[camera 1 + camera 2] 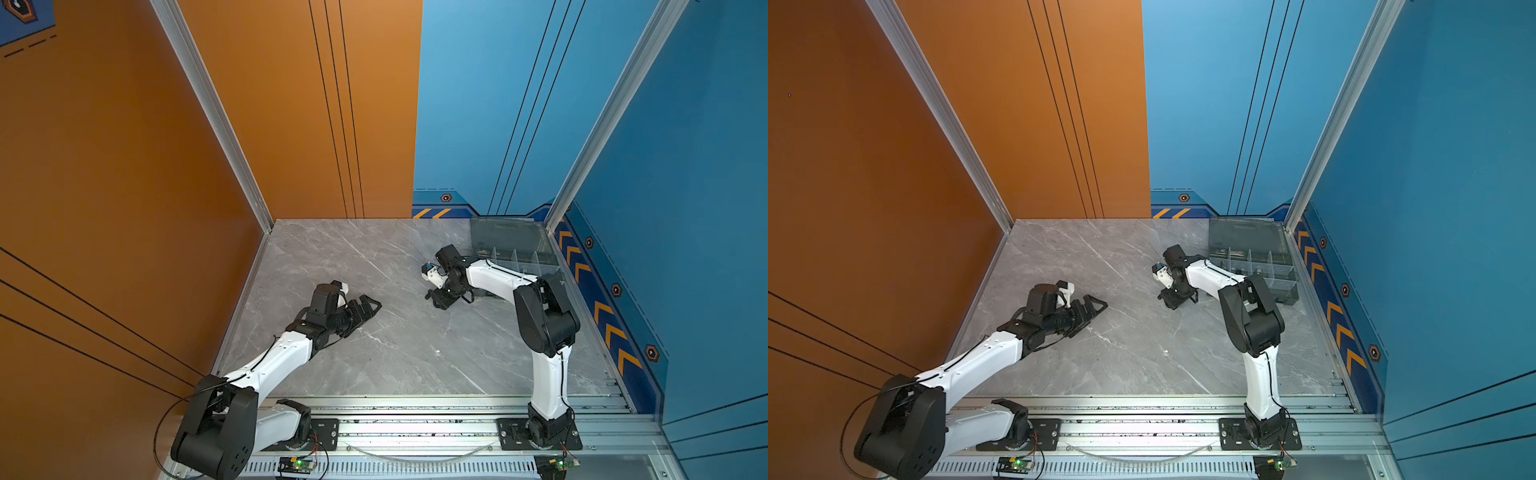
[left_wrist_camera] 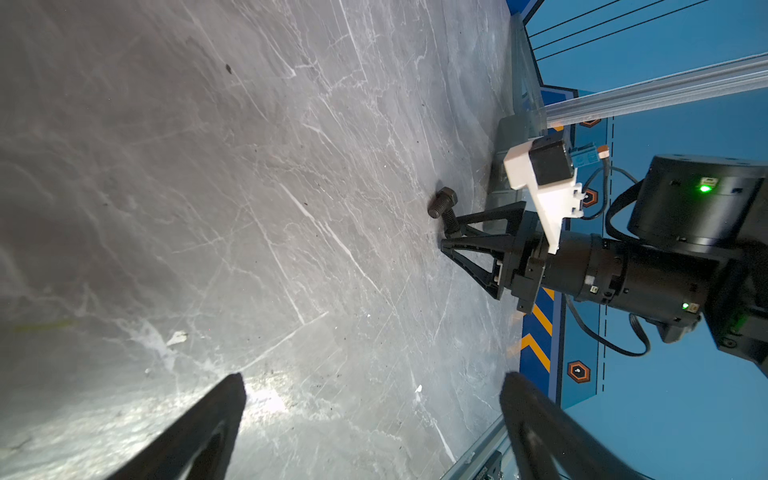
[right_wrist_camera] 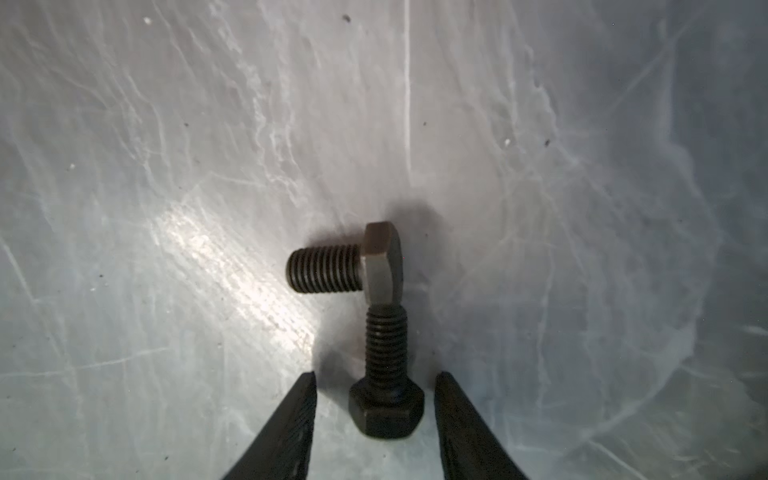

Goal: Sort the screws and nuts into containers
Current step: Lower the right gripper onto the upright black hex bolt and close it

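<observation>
On your right gripper (image 3: 376, 376) the jaws stand apart, astride the head of a black bolt (image 3: 385, 411) lying on the table (image 3: 124, 124). A second bolt (image 3: 332, 270) touches its threaded tip. On your left gripper (image 2: 374, 376) the jaws are apart too.

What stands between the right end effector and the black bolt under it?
Nothing visible. The right end effector straddles the hex head of the near bolt, with gaps either side. A second bolt lies crosswise at its threaded tip, beyond the fingers.
</observation>
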`<state>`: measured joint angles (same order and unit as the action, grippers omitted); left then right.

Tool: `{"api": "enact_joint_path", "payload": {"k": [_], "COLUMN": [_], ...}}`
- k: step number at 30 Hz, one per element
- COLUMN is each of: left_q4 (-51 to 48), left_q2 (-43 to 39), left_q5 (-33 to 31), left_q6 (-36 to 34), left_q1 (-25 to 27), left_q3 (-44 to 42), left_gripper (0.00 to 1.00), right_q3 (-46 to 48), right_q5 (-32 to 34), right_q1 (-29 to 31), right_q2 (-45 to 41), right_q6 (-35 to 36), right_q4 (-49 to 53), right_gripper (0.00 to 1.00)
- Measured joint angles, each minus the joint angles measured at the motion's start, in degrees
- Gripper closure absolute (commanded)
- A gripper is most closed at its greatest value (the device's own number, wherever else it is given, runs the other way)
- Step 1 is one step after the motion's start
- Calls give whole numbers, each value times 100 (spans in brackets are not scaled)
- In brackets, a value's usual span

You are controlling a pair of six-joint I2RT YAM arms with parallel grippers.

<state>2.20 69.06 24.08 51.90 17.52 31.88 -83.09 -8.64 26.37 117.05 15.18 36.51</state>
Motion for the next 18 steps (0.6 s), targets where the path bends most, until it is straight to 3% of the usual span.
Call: {"api": "enact_joint_path", "payload": {"k": [14, 18], "left_q4": [20, 22], "left_q2": [-66, -66], "left_q5": [2, 7], "left_q6": [-2, -2], "left_q1": [-74, -87], "left_q3": [-72, -72], "left_gripper": [2, 2], "right_q3": [-11, -39], "right_q5": [4, 11], "right_q1": [0, 0], "right_q2": [26, 28], "right_q6": [-39, -72], "right_q4": [0, 2], "right_gripper": [64, 72]}}
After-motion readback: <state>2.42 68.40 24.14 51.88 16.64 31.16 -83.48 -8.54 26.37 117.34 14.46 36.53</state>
